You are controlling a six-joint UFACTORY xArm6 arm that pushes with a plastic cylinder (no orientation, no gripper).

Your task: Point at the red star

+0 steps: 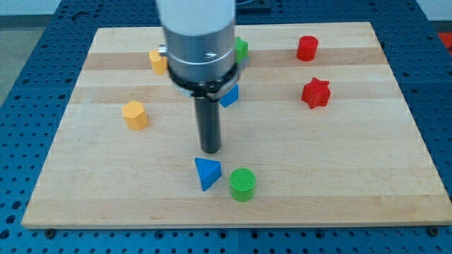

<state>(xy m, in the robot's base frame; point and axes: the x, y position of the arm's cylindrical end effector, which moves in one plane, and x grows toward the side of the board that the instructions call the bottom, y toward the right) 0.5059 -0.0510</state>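
Observation:
The red star (pixel 316 92) lies on the wooden board (pixel 339 162) at the view's right, in the upper half. My tip (pixel 210 149) is near the board's middle, well to the left of the red star and lower in the view. The tip stands just behind a blue triangular block (pixel 206 173) without touching it. A green cylinder (pixel 242 185) sits right of that blue block.
A red cylinder (pixel 307 48) is near the view's top right. A second blue block (pixel 229 94) and a green block (pixel 241 49) are partly hidden behind the arm. Two orange blocks lie at the left, one upper (pixel 157 61) and one lower (pixel 135 115).

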